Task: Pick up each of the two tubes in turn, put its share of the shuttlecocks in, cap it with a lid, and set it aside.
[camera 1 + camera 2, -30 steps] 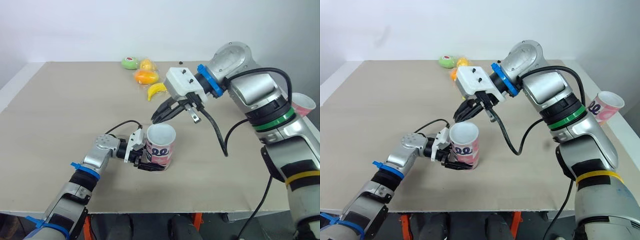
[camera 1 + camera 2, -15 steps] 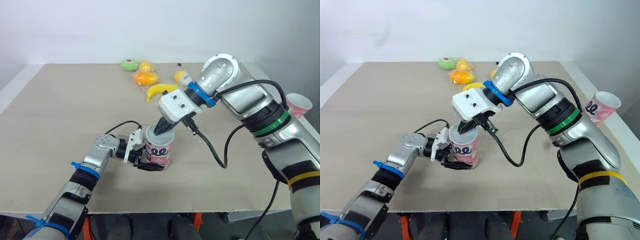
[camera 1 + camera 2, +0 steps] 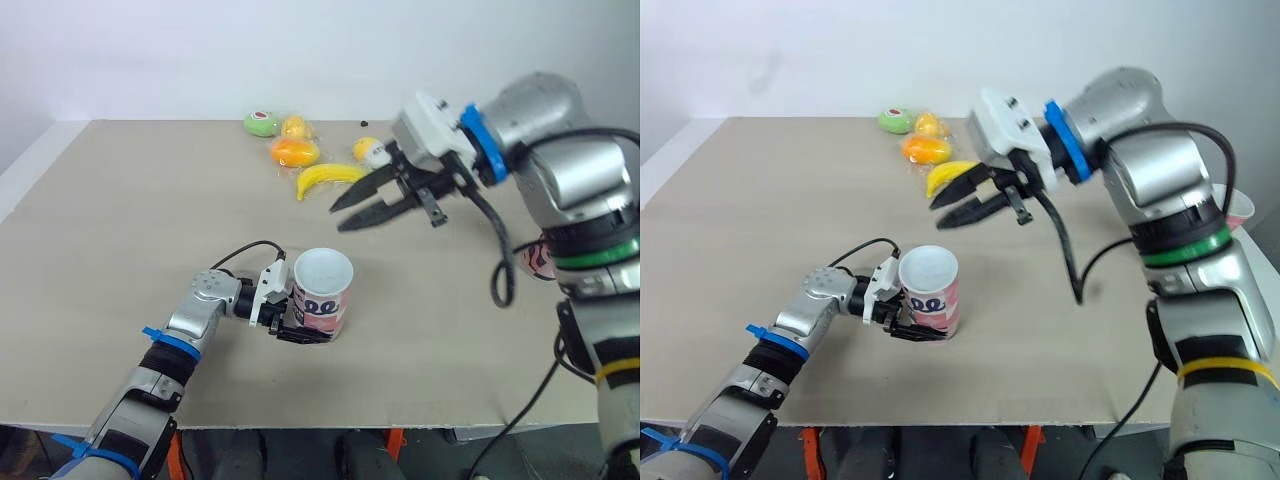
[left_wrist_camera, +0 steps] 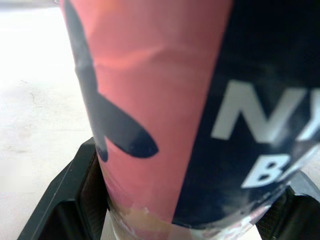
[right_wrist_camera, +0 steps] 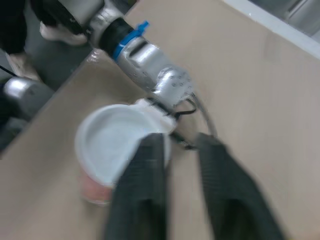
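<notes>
Tabletop (image 3: 130,220) of pale beige board stretched wide under my arms, and a plain white wall (image 3: 200,50) rose behind its far edge. My left gripper (image 3: 300,327) was clamped around the base of the pink-and-white tube (image 3: 322,290), which stood upright near the front middle, mouth capped. My right gripper (image 3: 340,217) hung in the air beyond the tube, fingers spread apart, holding nothing. Near the far edge lay a toy banana (image 3: 328,178), an orange fruit (image 3: 294,152) and a green one (image 3: 262,123).
</notes>
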`<state>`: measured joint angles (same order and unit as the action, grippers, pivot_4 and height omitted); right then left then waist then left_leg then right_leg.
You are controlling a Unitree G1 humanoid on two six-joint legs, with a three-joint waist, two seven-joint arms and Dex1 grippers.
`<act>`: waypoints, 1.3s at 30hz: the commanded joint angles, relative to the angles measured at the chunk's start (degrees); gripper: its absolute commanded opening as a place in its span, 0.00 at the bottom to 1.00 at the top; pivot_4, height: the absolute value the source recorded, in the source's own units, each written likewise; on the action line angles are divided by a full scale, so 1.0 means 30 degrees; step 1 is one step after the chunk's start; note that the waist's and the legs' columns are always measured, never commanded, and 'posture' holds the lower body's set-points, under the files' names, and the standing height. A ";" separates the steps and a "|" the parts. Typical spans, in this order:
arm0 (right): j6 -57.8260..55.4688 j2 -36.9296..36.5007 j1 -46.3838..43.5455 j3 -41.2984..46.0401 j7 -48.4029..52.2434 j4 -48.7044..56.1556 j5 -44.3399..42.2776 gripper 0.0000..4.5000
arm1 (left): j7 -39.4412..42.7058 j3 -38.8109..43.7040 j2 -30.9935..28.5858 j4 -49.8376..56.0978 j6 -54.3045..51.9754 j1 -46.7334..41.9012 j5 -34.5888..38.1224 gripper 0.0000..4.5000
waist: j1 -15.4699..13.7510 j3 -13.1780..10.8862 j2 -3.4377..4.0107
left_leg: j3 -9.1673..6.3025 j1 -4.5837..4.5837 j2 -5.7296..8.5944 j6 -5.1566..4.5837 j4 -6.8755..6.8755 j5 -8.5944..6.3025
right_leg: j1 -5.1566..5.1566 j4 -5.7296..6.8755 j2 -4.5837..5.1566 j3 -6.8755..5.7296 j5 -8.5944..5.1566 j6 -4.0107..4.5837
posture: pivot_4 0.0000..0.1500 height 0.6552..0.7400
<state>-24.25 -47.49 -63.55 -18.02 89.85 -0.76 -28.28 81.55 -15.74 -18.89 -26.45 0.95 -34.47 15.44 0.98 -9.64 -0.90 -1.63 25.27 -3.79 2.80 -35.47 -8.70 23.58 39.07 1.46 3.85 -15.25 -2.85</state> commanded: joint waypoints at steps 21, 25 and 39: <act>-0.4130 0.0289 1.2654 0.4124 -0.8961 0.8790 -0.1541 1.00 | 0.0744 0.1690 -0.0250 0.0508 -0.0627 0.0646 0.1180 1.00 | 0.0139 -0.0105 -0.0026 | 0.0008 0.0277 0.0041 -0.0017 -0.0004 -0.0019 | 0.0209 -0.0013 -0.0030 0.0093 0.0009 -0.0202 | 1.00 0.41; -0.4216 0.0716 1.2840 0.3842 -0.9328 0.9031 -0.1452 1.00 | 0.1124 0.1844 -0.1100 0.1023 -0.0397 0.1226 0.1118 1.00 | 0.0180 -0.0111 -0.0032 | -0.0002 0.0272 0.0036 -0.0025 0.0000 -0.0024 | 0.0208 -0.0008 -0.0041 0.0090 0.0006 -0.0193 | 1.00 0.41; -0.3653 0.2212 1.2373 0.2859 -0.9717 0.8195 -0.0553 1.00 | 0.0250 0.6066 -0.6246 0.6707 -0.5007 0.3193 0.5113 1.00 | 0.0192 -0.0188 -0.0154 | -0.0014 0.0297 0.0013 -0.0020 -0.0014 -0.0021 | 0.0215 -0.0003 -0.0043 0.0071 0.0016 -0.0180 | 1.00 0.41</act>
<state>-36.37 -41.35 -25.29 -9.45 60.63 23.40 -30.04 83.58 -2.23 -35.69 -13.60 -8.08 -24.75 24.28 1.56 -10.21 -1.36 -1.67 26.17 -3.75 2.74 -35.51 -8.76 24.22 39.06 1.33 4.06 -15.20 -3.39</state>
